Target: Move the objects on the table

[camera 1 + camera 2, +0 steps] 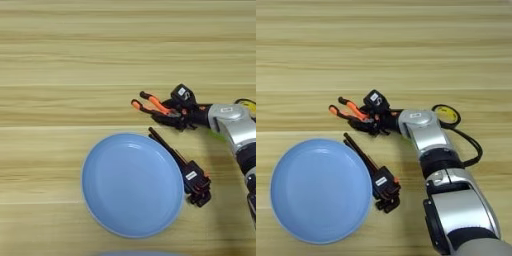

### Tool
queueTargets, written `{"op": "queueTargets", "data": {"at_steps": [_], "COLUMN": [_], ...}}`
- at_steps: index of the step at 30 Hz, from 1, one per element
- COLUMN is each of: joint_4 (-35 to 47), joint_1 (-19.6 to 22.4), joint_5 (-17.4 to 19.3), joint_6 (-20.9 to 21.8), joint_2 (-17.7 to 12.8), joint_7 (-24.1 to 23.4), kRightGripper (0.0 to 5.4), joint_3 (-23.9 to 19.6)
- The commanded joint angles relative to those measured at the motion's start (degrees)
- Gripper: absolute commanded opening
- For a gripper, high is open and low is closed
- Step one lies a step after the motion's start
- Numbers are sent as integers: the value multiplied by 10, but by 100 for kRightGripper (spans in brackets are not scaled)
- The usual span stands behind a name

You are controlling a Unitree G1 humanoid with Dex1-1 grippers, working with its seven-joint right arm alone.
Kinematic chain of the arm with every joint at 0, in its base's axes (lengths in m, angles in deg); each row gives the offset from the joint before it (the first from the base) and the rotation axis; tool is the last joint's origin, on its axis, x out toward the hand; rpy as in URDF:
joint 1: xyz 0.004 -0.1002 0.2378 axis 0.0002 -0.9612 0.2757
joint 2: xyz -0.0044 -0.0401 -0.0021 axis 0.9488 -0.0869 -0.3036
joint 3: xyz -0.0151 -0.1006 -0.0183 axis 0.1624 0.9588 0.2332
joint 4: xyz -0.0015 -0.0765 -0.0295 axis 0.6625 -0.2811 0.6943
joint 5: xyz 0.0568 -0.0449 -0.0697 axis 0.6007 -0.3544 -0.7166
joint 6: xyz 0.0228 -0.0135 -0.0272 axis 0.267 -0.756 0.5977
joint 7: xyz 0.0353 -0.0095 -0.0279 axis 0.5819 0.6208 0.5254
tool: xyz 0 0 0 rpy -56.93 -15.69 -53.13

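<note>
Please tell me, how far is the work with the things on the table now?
Nothing looks finished. The plate is empty and the clamp lies beside its right edge, untouched. In hand: the gripper is at the pliers, which lie above the plate. Moving everything is left.

Glossy plate (131, 184), grained wooden table (75, 60)

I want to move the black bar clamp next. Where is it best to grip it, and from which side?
Probably the thin bar of the bar clamp, midway, coming from above with the pincer closing across it. The clamp lies flat and diagonal on the table, its bulky head at the lower right. The plate rim runs close on its left, so keep clear there.
</note>
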Motion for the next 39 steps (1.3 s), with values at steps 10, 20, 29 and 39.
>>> {"op": "queueTargets", "data": {"at_steps": [10, 20, 29, 39], "joint_4": [124, 191, 229, 302], "joint_1": [23, 7, 1, -42], "joint_5": [24, 39, 47, 60], "joint_6": [-21, -54, -65, -75], "joint_2": [-31, -39, -53, -86], "joint_7": [15, 24, 28, 62], "kRightGripper": [489, 538, 538, 538], "joint_3": [-18, -23, -33, -33]}}
